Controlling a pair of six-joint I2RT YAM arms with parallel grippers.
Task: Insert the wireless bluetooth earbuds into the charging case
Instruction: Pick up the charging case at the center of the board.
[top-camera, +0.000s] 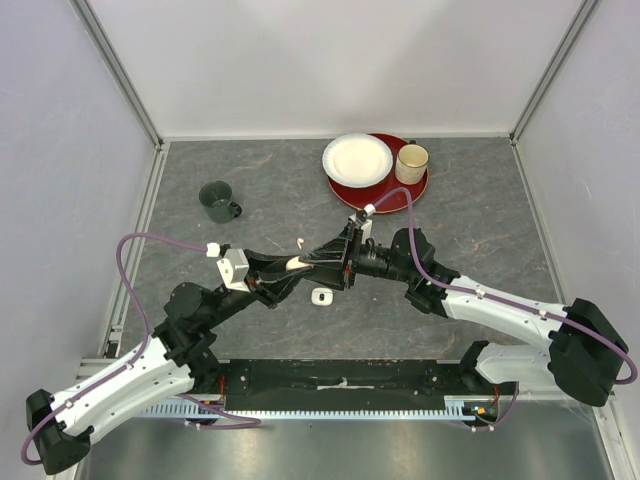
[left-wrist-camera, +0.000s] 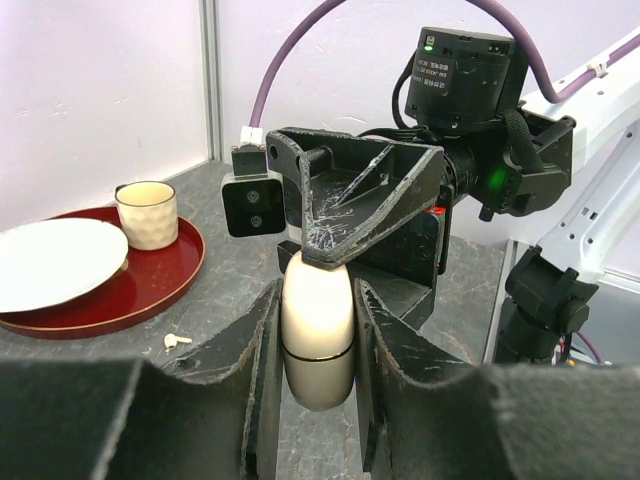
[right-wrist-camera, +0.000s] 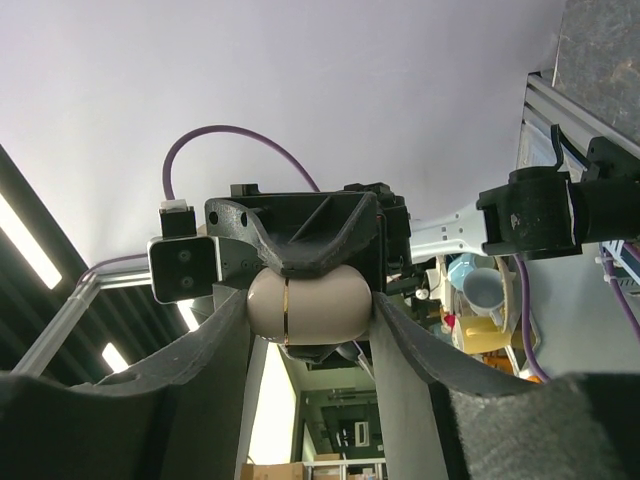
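Currently, the left end effector (left-wrist-camera: 318, 305) is closed tight on the charging case (left-wrist-camera: 318, 350), a cream, pill-shaped shell with a thin seam around its middle, pinching it by its 2 long sides. The case is held off the desk (top-camera: 480, 230), near the middle of the workspace, with its lid shut. The right end effector (right-wrist-camera: 308, 312) meets it head-on from the other side. Its 2 fingers (right-wrist-camera: 400, 350) bracket the case lengthwise, and in the right wrist view each lies against a rounded end.

Only 1 earbud (left-wrist-camera: 177, 341) shows clearly, lying loose on the desk just in front of the red tray (left-wrist-camera: 150, 290). A small white item (top-camera: 322, 296) rests on the desk just below the 2 end effectors; what it is cannot be told. On the tray sit a white plate (top-camera: 357, 160) and a cream cup (top-camera: 411, 162). A dark green mug (top-camera: 218, 200) stands apart to the left.
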